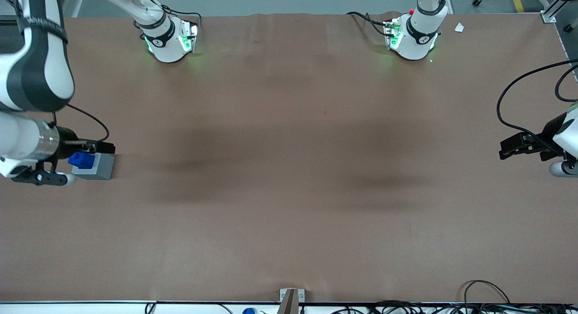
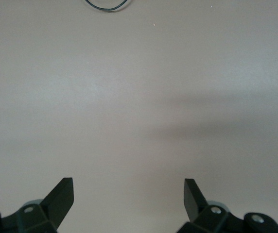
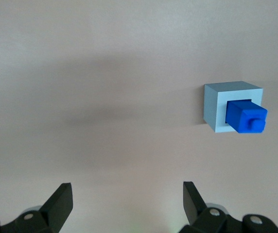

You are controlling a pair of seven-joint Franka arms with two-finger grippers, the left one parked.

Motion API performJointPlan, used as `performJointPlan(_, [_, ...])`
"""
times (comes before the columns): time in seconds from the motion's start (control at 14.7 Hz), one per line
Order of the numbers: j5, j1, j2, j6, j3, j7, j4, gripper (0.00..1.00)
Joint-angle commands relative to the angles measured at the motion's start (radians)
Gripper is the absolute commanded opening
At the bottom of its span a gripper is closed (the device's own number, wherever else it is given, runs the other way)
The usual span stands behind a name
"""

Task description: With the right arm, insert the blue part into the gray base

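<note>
The blue part [image 1: 81,160] stands in the square recess in the top of the gray base [image 1: 100,167], its narrower stepped end pointing up. Both sit at the working arm's end of the table. In the right wrist view the blue part [image 3: 246,116] rises out of the gray base [image 3: 216,107], off to the side of the fingers and apart from them. My right gripper [image 1: 104,147] hangs above the table just beside the base, a little farther from the front camera. The gripper [image 3: 127,187] is open, with only bare brown table between its fingers [image 3: 61,199].
Brown table [image 1: 289,169] with two robot pedestals [image 1: 169,40] [image 1: 413,36] along the edge farthest from the front camera. A small metal bracket [image 1: 291,298] and loose cables [image 1: 485,291] lie at the nearest edge. A white scrap [image 1: 459,27] lies near one pedestal.
</note>
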Motion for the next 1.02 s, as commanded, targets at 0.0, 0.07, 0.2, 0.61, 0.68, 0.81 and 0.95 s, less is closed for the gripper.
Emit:
performJointPlan(0.0, [0.015, 0.003, -0.133, -0.023, -0.007, 0.017, -0.039, 1.0])
performJointPlan(0.07, [0.015, 0.0, -0.173, -0.03, -0.009, 0.017, -0.049, 1.0])
performJointPlan(0.2, [0.015, -0.003, -0.251, -0.014, -0.01, 0.015, -0.087, 1.0])
performJointPlan(0.61, [0.013, 0.001, -0.424, 0.026, -0.009, 0.014, -0.21, 1.0])
performJointPlan(0.68, [0.012, 0.0, -0.434, 0.021, -0.009, 0.006, -0.217, 1.0])
performJointPlan(0.81, [0.001, 0.001, -0.445, -0.002, -0.009, 0.001, -0.224, 1.0])
performJointPlan(0.95, [-0.004, 0.001, -0.447, -0.029, -0.007, -0.003, -0.224, 1.0])
